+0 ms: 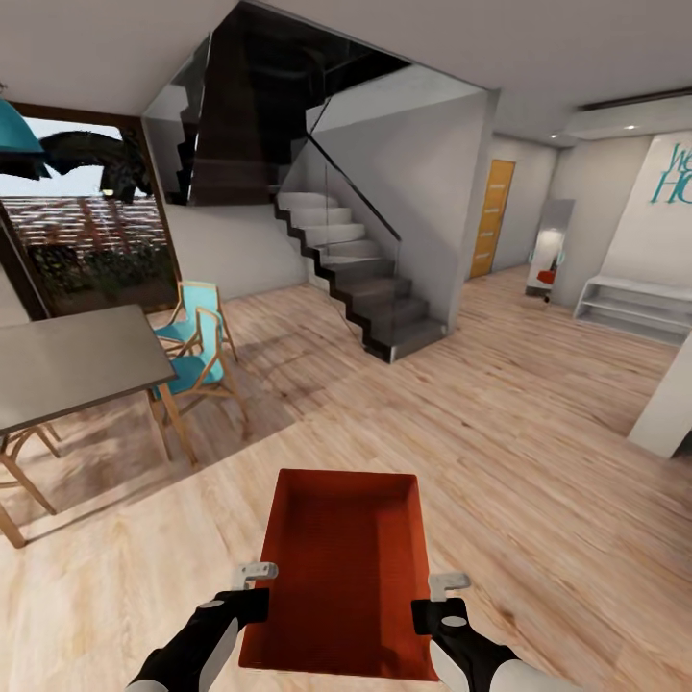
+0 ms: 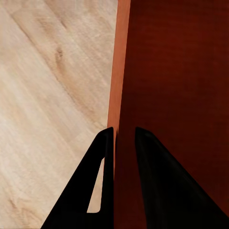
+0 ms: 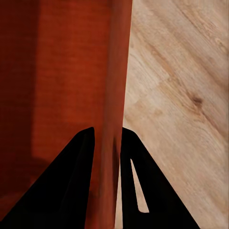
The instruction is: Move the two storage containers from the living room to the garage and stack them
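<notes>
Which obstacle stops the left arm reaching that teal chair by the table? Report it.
Probably not reachable now: the left tool is shut on the storage container, shared with the right tool, and the teal chair stands well ahead.

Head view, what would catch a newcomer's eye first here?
The orange-red storage container stands out, held low in front between the left pincer and right pincer, each clamped on a side wall. Behind it, a dark staircase rises at centre over light wood planks, with turquoise chairs by a grey table at left.
</notes>
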